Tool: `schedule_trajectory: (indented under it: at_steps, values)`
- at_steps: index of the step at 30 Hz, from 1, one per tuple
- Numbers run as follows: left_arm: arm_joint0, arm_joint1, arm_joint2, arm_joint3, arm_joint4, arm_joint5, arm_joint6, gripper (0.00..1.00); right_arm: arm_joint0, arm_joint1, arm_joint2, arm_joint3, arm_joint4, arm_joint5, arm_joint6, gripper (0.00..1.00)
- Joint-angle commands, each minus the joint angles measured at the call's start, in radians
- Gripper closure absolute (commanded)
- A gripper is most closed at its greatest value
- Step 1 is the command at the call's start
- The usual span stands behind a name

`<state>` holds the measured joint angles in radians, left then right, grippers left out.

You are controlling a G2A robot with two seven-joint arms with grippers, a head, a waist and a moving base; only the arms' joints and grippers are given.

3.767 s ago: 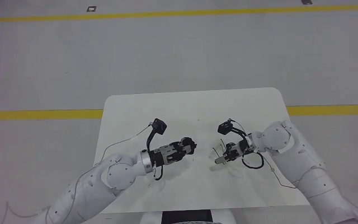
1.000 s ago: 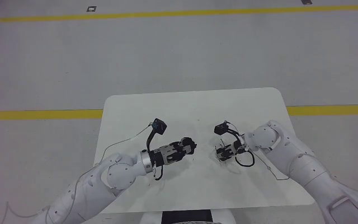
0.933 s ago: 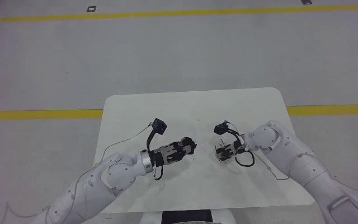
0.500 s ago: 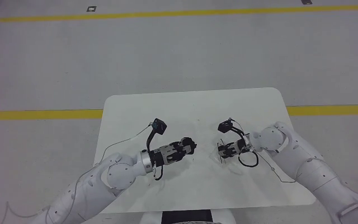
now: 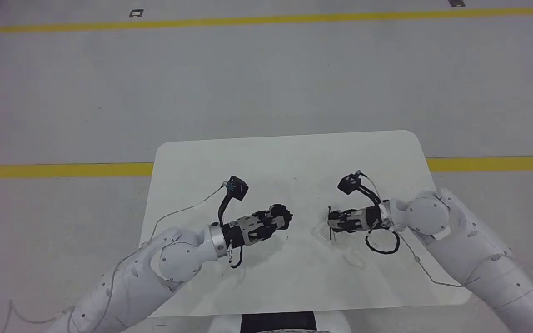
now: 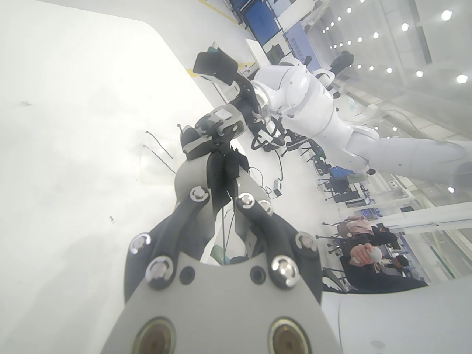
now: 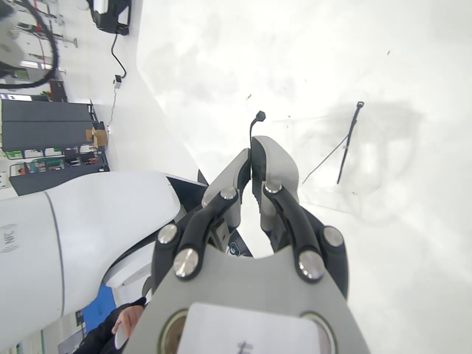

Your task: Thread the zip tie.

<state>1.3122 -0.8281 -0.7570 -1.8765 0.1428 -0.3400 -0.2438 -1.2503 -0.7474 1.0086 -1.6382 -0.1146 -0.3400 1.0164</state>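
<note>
Zip tie (image 7: 253, 125), black, is pinched between the closed fingers (image 7: 274, 156) of the right gripper (image 7: 252, 152), its head poking past the tips above the white table (image 5: 366, 158). Two more ties (image 7: 349, 138) lie nearby on a clear plastic sheet (image 7: 368, 193). The left gripper (image 6: 221, 171), fingers pressed together, sits near the right one, not touching it.

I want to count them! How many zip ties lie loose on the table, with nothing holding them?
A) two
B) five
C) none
A: two zip ties lie loose on the table, apart from the held zip tie pinched in the right gripper's shut jaws.
</note>
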Motion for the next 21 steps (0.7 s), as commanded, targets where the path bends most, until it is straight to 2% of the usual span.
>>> schedule_trajectory:
  at_steps: [1, 5, 18, 21]
  values:
    - [0.0, 0.0, 0.0, 0.0, 0.0, 0.0, 0.0, 1.0, -0.028, 0.012, 0.03, -0.032, 0.024, 0.0, -0.018, 1.0]
    - [0.0, 0.0, 0.0, 0.0, 0.0, 0.0, 0.0, 1.0, -0.07, 0.03, 0.073, -0.089, 0.06, 0.0, -0.019, 1.0]
    - [0.0, 0.0, 0.0, 0.0, 0.0, 0.0, 0.0, 1.0, -0.072, 0.031, 0.075, -0.09, 0.064, 0.0, -0.018, 1.0]
    - [0.0, 0.0, 0.0, 0.0, 0.0, 0.0, 0.0, 1.0, -0.081, 0.028, 0.079, -0.098, 0.051, 0.0, -0.077, 1.0]
